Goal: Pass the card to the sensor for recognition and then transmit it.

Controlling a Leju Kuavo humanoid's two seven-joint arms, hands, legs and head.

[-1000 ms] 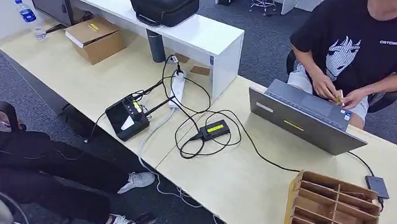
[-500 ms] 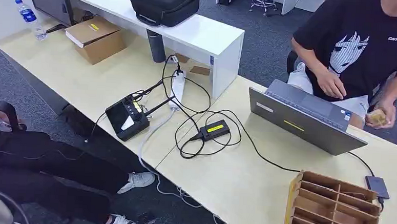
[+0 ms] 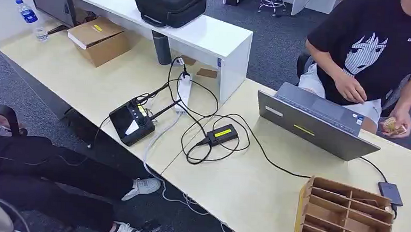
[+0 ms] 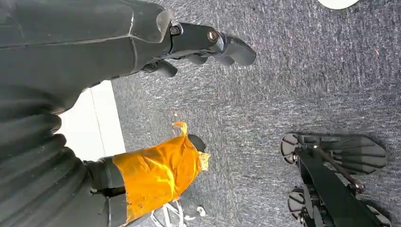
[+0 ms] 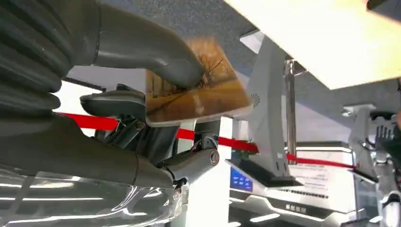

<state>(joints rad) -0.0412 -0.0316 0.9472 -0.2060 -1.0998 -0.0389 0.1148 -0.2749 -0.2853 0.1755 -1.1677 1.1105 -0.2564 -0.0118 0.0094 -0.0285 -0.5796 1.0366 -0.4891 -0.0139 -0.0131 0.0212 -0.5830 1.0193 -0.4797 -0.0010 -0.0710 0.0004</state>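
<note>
In the right wrist view my right hand [image 5: 123, 113] pinches a card [image 5: 198, 97] printed with autumn trees between its thumb and a finger, below the pale table's edge [image 5: 326, 47]. My left hand [image 4: 99, 52] hangs over grey carpet, its dark fingers and orange-taped thumb [image 4: 158, 172] apart and holding nothing. On the table in the head view lie a small black box with a yellow label [image 3: 222, 133], cabled, and a small dark box [image 3: 390, 192] wired to the grey laptop [image 3: 314, 127]. A seated person's hand [image 3: 394, 126] holds several cards beside the laptop.
A cardboard compartment organizer [image 3: 344, 216] stands at the table's near right. A black screen device [image 3: 132, 124], a power strip [image 3: 183, 91] and looping cables lie mid-table. A white shelf [image 3: 207, 39] carries a black bag [image 3: 169, 2]. A chair base [image 4: 331, 170] stands on the carpet.
The person's hands, together behind the laptop a second ago, have parted. One hand has carried the cards out to the right of the laptop. The table's objects are unmoved.
</note>
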